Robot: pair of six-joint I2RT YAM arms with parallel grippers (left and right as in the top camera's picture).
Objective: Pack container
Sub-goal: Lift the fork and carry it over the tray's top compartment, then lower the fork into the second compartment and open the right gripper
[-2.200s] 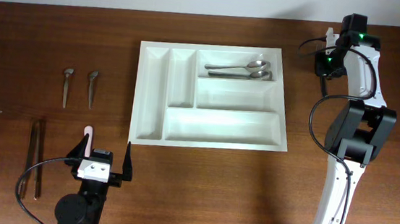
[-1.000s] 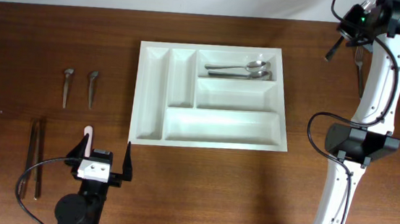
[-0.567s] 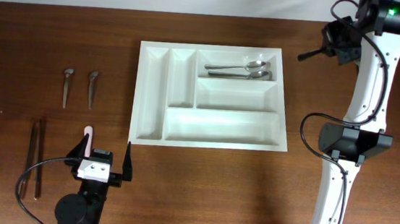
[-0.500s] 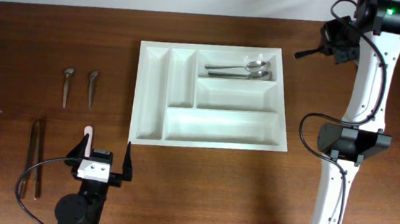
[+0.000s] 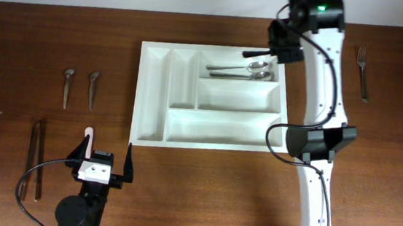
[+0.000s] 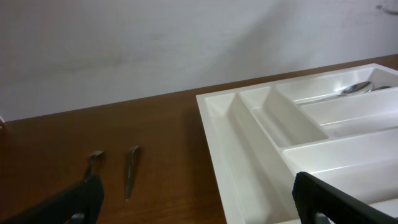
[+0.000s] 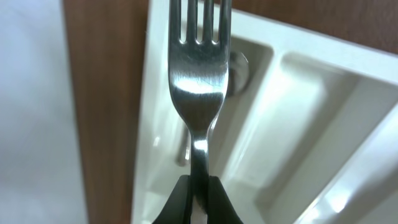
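The step in hand looks like bringing a fork (image 7: 199, 81) to the tray (image 5: 222, 127), which lies in the middle of the table with two spoons (image 5: 242, 70) in its far right long compartment. To do this well, the right arm should probably pick a bare long compartment, such as the one just nearer than the spoons, so the kinds stay apart. It should turn the fork along that compartment's length, clear the sloped rim, and let go only once the fork is low, so it does not bounce or land across a divider. The right gripper (image 7: 198, 186) is pinched almost fully closed on the fork's narrow handle, with the tines pointing away from it, over the tray's far right corner above the spoons. The left gripper (image 5: 107, 152) rests near left of the tray, jaws spread wide, holding and touching nothing
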